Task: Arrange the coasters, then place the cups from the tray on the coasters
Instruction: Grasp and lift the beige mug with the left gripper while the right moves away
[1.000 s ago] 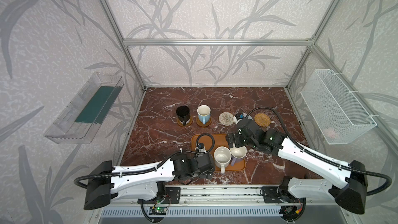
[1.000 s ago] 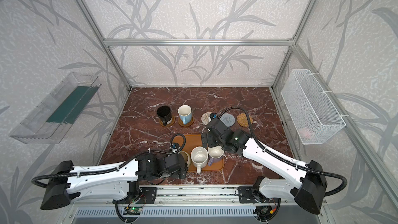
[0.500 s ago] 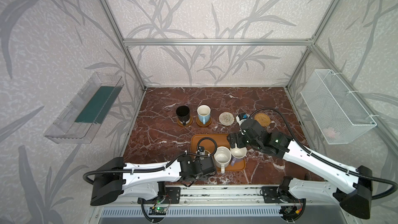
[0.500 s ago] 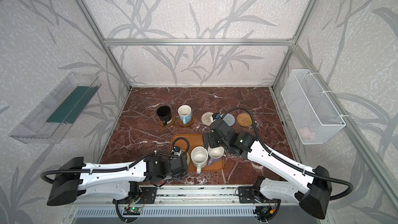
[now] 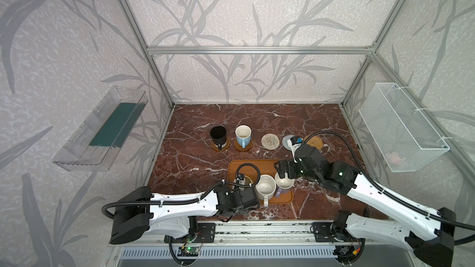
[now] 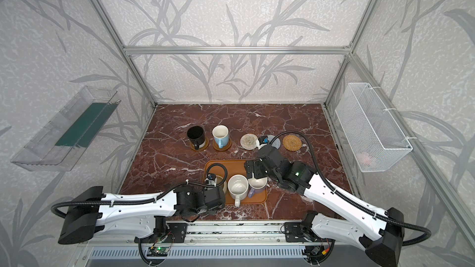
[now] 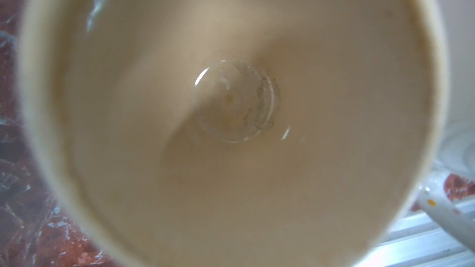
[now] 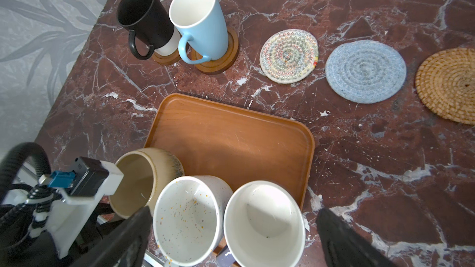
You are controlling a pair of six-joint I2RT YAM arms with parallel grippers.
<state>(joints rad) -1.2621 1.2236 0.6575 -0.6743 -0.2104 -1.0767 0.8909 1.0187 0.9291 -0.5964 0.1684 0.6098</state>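
Coasters [image 5: 270, 140] sat arranged; black mug [image 5: 218, 134], blue mug [image 5: 243, 135] placed; three mugs [image 5: 266, 188] waited on tray [image 8: 231, 137]; right tool [image 8: 234, 211] gaped, left tool [image 5: 246, 193] unreadable.

My left arm [image 5: 180, 201] lies low, stretched toward the middle, the left gripper hidden beneath its down-turned wrist [image 5: 239, 197] so I cannot tell its gap, while my right arm [image 5: 372, 191] reaches in, right gripper [image 8: 234, 210] pointing down, jaws spread wide.
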